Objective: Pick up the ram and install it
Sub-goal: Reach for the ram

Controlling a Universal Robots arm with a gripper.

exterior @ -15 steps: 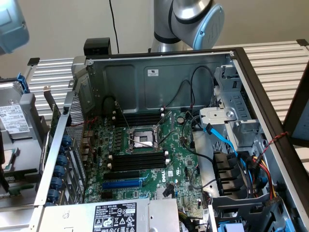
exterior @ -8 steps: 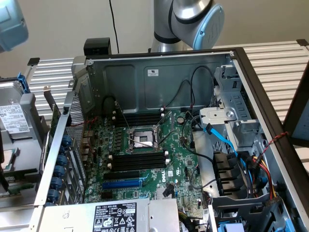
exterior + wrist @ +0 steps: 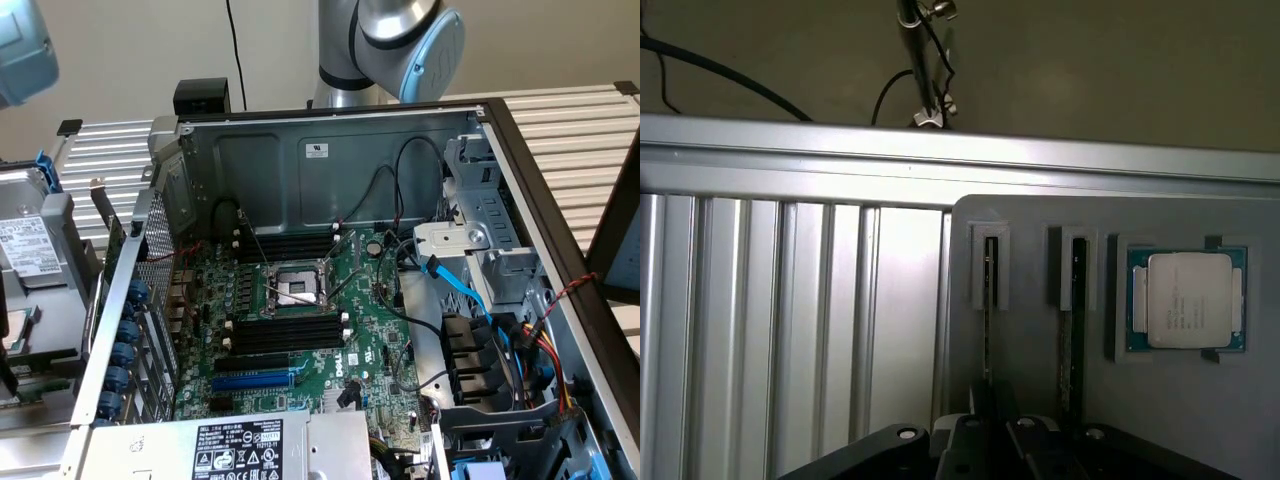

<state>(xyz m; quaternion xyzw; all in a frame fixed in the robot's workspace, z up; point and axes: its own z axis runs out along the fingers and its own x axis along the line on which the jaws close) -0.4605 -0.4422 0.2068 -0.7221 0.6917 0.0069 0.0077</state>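
One pincer (image 3: 992,428) sat nearest us in the wrist view, over a grey holder block (image 3: 1030,340); we could not tell whether it was apart, together or clamped. Just beyond and in line with it, the ram (image 3: 989,300) stood on edge in a narrow slot of the block. Beside the ram we saw a second stick (image 3: 1076,320), then a processor chip (image 3: 1186,300) in its recess. Farther off lay the ribbed aluminium table (image 3: 790,330). In the exterior view, an open computer case (image 3: 330,160) showed its motherboard (image 3: 375,330).
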